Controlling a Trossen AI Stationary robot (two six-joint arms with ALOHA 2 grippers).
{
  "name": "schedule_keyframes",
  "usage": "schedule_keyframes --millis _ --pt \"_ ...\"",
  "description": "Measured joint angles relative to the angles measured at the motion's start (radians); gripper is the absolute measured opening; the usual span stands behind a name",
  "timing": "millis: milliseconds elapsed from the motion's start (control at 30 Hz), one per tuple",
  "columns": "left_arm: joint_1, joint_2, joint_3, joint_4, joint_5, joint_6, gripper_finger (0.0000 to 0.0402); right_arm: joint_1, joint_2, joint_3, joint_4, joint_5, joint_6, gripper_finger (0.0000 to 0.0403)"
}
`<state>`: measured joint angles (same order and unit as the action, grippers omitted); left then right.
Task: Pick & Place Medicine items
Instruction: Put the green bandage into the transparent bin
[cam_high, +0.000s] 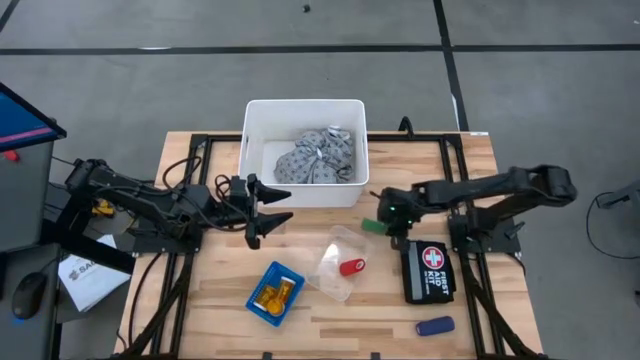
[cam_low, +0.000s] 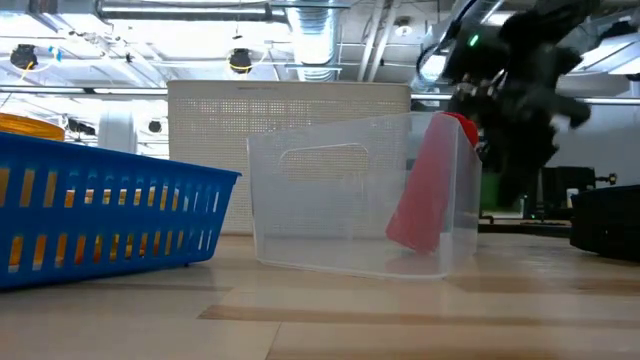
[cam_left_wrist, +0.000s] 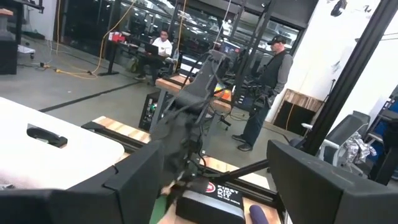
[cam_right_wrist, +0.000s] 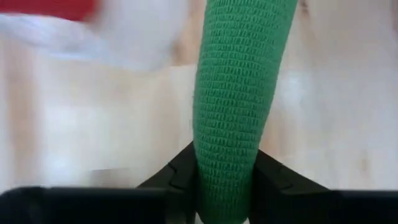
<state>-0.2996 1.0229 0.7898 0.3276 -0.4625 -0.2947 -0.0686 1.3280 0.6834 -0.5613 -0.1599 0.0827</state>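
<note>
Right hand (cam_high: 376, 225) clamped on green cylinder (cam_right_wrist: 239, 93), just right of clear tray (cam_high: 338, 262) w/ red cylinder (cam_high: 350, 267). Left hand (cam_high: 272, 208) wide open, holding nothing, near white bin (cam_high: 304, 112).

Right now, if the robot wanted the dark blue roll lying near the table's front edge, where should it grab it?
Probably around its middle, coming straight down from above. The dark blue roll lies flat on the bare table, below the black first aid kit, so its long sides are free for two fingers to close across.

Bright overhead light, soft shadows; both wrist views blur up close
</note>
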Motion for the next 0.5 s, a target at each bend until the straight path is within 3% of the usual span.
schedule_keyframes --millis 100,267,367,500 --pt "0.0 0.0 0.0 -0.009 0.0 0.0 0.0275 0.026 -0.106 0.008 -0.052 -0.043 0.112 0.0084" --pt "-0.001 0.0 0.0 -0.026 0.003 -0.001 0.0277 0.132 -0.247 0.067 0.006 -0.067 0.346 0.0088" --pt "-0.002 0.0 0.0 -0.037 0.003 -0.001 0.0278 0.207 -0.262 0.118 0.05 -0.021 0.44 0.0088" --pt "-0.004 0.0 0.0 -0.045 0.022 -0.001 0.0278 0.273 -0.19 0.183 0.087 0.05 0.497 0.0089"
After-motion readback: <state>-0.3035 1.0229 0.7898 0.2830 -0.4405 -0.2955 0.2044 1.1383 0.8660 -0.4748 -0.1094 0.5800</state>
